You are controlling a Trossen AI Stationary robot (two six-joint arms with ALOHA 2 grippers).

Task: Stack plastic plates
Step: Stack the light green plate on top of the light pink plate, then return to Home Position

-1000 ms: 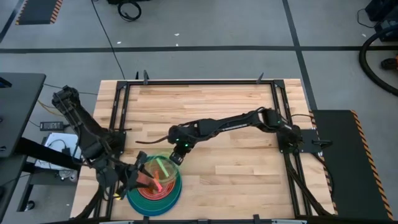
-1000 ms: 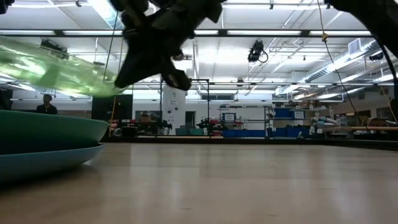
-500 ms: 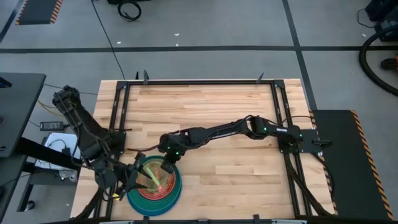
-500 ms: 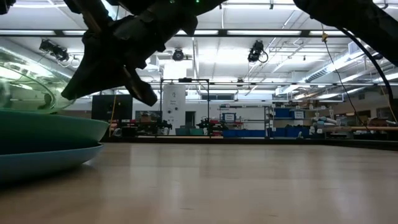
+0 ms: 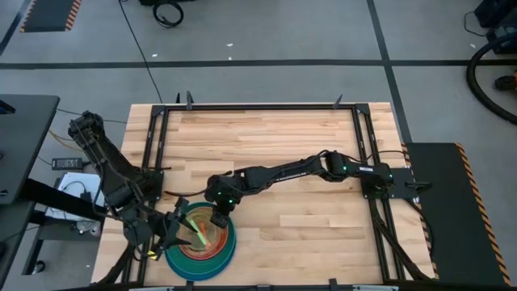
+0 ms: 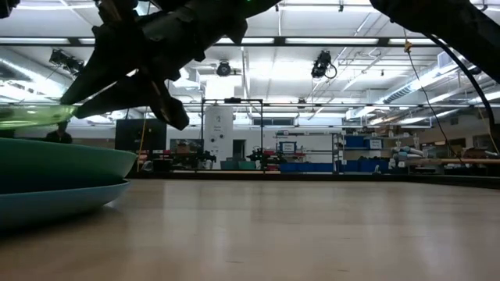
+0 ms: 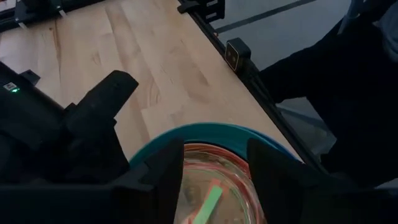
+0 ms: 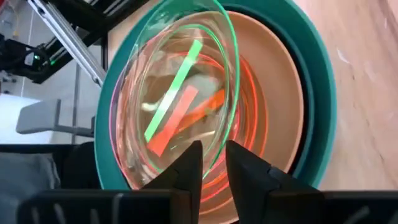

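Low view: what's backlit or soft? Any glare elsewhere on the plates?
Low view: right arm's gripper reads as a black silhouette against bright ceiling lights; the near teal plate and blue plate at frame edge look soft. Right wrist view: green plate is see-through, with bright streaks that may be reflections. High view: even light, stack small, little detail.
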